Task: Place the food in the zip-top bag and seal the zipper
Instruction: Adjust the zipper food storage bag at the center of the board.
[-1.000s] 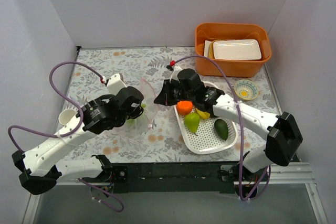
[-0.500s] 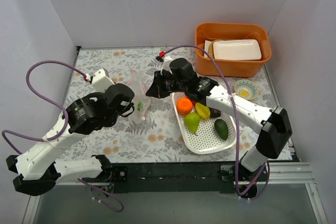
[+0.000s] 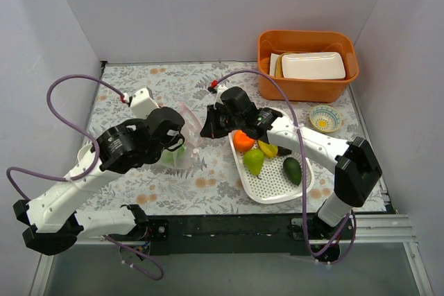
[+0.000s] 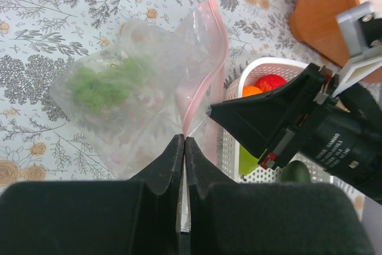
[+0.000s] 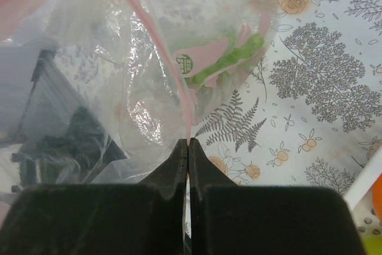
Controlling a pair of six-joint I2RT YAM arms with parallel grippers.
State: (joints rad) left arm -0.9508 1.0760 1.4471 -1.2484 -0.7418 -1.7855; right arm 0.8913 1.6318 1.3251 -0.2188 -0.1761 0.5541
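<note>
The clear zip-top bag (image 3: 186, 145) hangs between both grippers over the table, green and pink print on it, also seen in the right wrist view (image 5: 230, 58). My left gripper (image 4: 184, 138) is shut on the bag's pink zipper strip (image 4: 206, 82). My right gripper (image 5: 188, 141) is shut on the same pink strip (image 5: 173, 70) from the other side; its black fingers (image 4: 268, 111) show in the left wrist view. In the white basket (image 3: 274, 190) lie an orange (image 3: 243, 141), a yellow-green fruit (image 3: 268, 148), a green pear (image 3: 254, 161), a dark green avocado (image 3: 293, 170) and a red apple (image 4: 270, 82).
An orange bin (image 3: 307, 64) with a white container stands at the back right. A small patterned bowl (image 3: 324, 118) sits right of the basket. A white cup (image 3: 90, 154) is at the left, partly behind my left arm. Grey walls enclose the table.
Both grippers have shifted with the bag: away from the near edge and left half a second ago, now back nearer and right. The bag hangs lower beside my left gripper.
</note>
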